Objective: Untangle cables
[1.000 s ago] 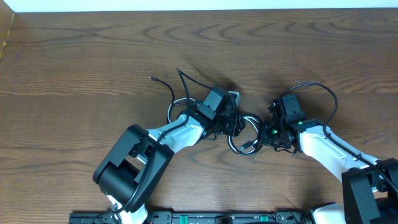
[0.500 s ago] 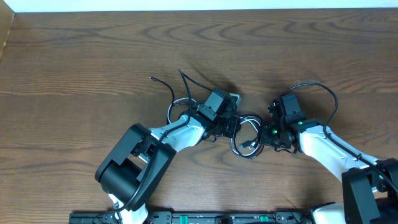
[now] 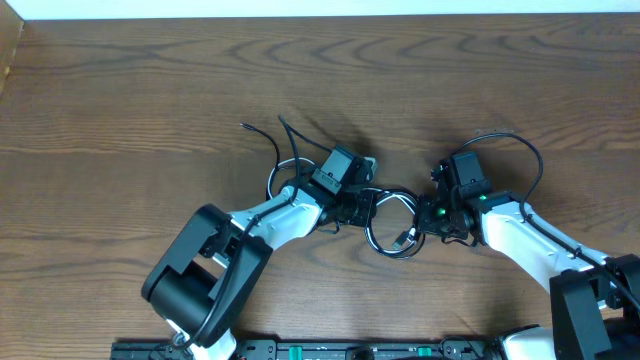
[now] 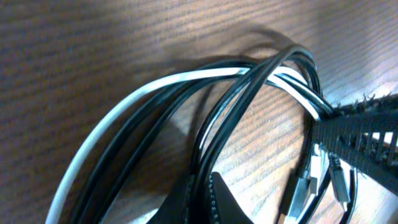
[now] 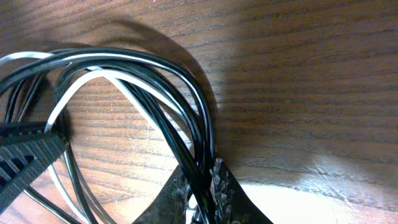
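A tangle of thin black and white cables lies in loops at the table's middle, between my two grippers. My left gripper is shut on black strands at the bundle's left side; its wrist view shows a black cable pinched between the fingertips, with a white cable looping past. My right gripper is shut on black cables at the bundle's right side, pinched between its fingertips. A white strand curves beside them. Small metal plug ends lie on the wood.
Loose black cable ends trail up and left behind the left gripper. The right arm's own thick black cable arcs above its wrist. The wooden table stretches around; its far edge is at the top.
My left gripper has shifted left and slightly down, drawing the cable loops wider between the two grippers. The right gripper has stayed in place.
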